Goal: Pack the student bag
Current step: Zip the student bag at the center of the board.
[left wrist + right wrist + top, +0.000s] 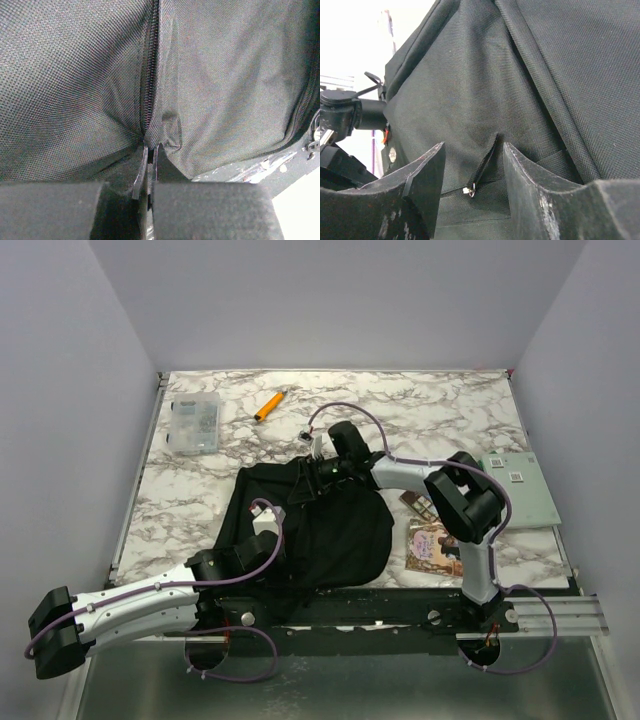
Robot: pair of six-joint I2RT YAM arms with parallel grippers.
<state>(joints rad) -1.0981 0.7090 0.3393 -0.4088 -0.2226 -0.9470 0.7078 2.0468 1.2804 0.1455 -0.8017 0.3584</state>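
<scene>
At the far-left corner of the bench (430,405) I see a clear plastic box (194,423), with an orange pen (268,405) near it. My left tool (150,149) is pinched tight on the student bag (335,525) at its zipper seam. The bag lies mid-bench by the near edge. My right tool (472,167) stands part-wide astride a fabric fold with a zipper pull (469,190). Toward the right edge are a picture book (432,543) and a green board (520,488).
</scene>
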